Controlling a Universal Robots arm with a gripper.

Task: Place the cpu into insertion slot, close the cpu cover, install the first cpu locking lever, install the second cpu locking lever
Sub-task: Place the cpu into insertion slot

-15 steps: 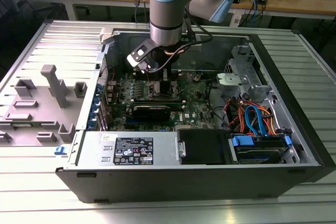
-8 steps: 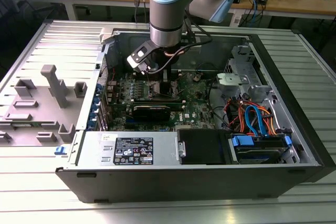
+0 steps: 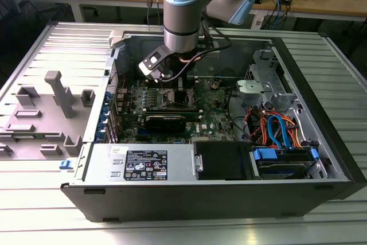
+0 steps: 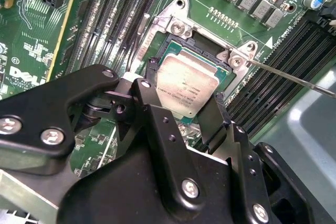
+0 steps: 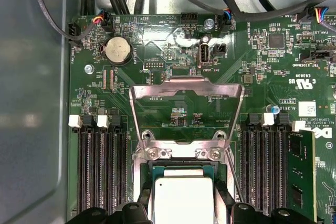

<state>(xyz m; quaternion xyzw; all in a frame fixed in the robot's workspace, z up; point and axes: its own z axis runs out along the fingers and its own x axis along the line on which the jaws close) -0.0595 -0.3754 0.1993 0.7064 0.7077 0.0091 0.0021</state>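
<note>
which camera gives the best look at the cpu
The second wrist view: the cpu sits mid-picture, its silver top plainly seen at the insertion slot. The first wrist view catches part of the cpu, cut off by the frame. In the exterior view the arm stands over that spot.

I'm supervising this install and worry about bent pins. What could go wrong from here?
The gripper holds the cpu at the insertion slot; released tilted or off-line, it may seat crooked. The cpu cover stands open at the slot's edge and a thin lever juts out nearby; the gripper might snag either.
</note>
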